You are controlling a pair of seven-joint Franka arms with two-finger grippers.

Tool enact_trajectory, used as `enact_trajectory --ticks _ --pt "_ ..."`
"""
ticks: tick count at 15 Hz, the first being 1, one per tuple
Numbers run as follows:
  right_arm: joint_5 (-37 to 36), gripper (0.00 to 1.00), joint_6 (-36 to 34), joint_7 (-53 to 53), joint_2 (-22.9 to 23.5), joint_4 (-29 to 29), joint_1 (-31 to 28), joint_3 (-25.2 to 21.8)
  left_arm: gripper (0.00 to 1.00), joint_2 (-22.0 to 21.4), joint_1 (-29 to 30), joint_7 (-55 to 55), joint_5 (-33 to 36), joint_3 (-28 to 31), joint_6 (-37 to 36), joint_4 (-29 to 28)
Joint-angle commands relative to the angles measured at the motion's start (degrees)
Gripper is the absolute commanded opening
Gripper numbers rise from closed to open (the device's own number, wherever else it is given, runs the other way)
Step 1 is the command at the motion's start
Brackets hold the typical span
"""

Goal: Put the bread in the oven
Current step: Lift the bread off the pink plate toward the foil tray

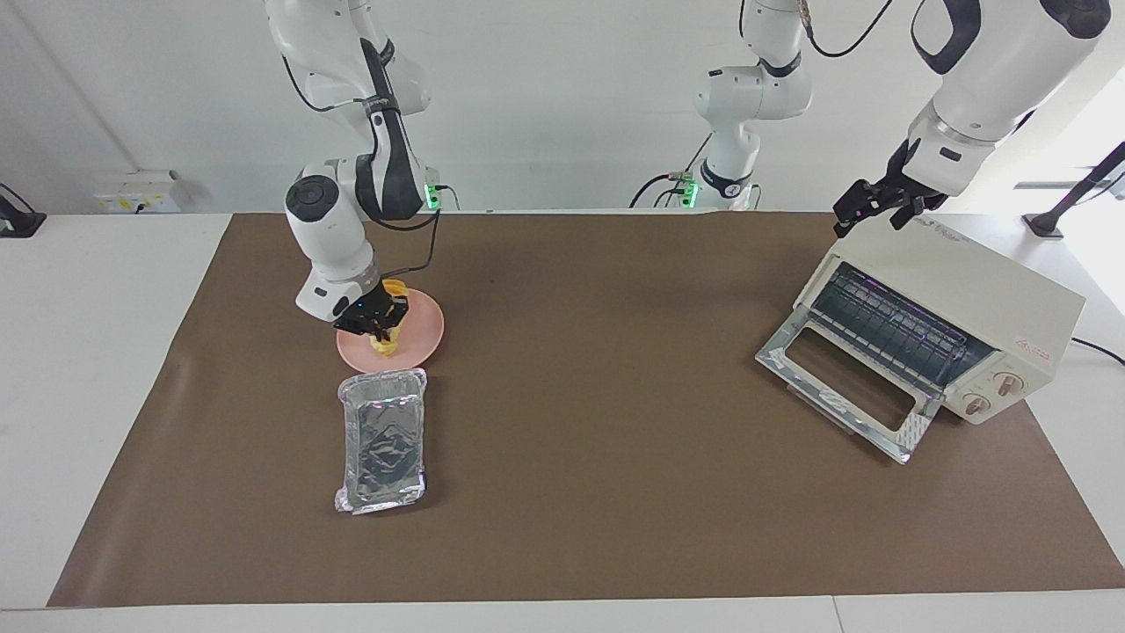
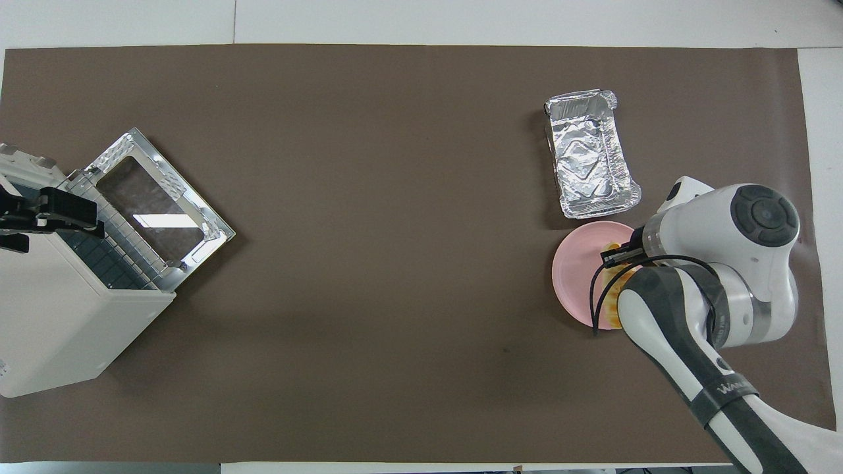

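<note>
The bread [image 1: 387,343] is a yellow-orange ridged loaf, tilted over the round pink plate [image 1: 428,330]. My right gripper [image 1: 380,329] is shut on its middle, just above the plate. From overhead my right arm hides most of the bread [image 2: 612,309] and part of the plate [image 2: 571,270]. The cream-white oven [image 1: 962,286] stands at the left arm's end of the table with its glass door [image 1: 848,387] dropped open and the wire rack showing. My left gripper [image 1: 868,215] is open and empty over the oven's top [image 2: 59,329], and that arm waits.
A crinkled silver foil tray [image 1: 383,440] lies beside the plate, farther from the robots; it also shows overhead [image 2: 589,155]. A brown mat [image 1: 598,440] covers the table. The open oven door [image 2: 158,210] juts out over the mat.
</note>
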Motion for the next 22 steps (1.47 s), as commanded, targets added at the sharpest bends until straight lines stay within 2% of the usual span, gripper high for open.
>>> enact_trajectory --ticks 1,4,8,9,12,13,14,17,22 --pt "1.05 0.0 -9.78 -3.33 3.09 10.79 -1.88 0.18 1.0 -1.42 0.67 0.16 -0.4 -0.45 1.14 -1.58" --pt "0.35 0.0 -15.08 -6.05 7.56 22.38 -2.06 0.09 1.0 -1.42 0.67 0.16 -0.4 -0.45 1.14 -1.67" --pt "0.08 0.0 -11.5 -6.15 12.74 29.34 -1.09 -0.08 1.0 -1.42 0.67 0.16 -0.4 -0.45 1.14 -1.67" --pt "-0.35 0.0 -11.92 -6.14 16.33 32.67 -1.18 -0.08 1.0 -1.42 0.67 0.16 -0.4 -0.45 1.05 -1.58" --pt "-0.18 0.0 -18.14 -5.62 32.84 54.42 -1.09 -0.08 1.0 -1.42 0.67 0.16 -0.4 -0.45 1.14 -1.67" --pt "-0.35 0.0 -18.6 -4.14 36.54 59.02 -0.92 -0.17 1.0 -1.42 0.67 0.16 -0.4 -0.45 1.05 -1.67" --pt "-0.44 0.0 -17.91 -2.3 39.02 61.33 0.3 -0.43 1.0 -1.42 0.67 0.16 -0.4 -0.45 1.05 -1.67" --pt "-1.41 0.0 -15.1 2.82 42.72 63.54 3.56 -2.36 1.0 -1.42 0.67 0.16 -0.4 -0.45 1.05 -1.67" --pt "-2.55 0.0 -9.11 3.35 42.73 60.3 4.1 -2.1 1.0 -1.42 0.67 0.16 -0.4 -0.36 1.05 -1.58"
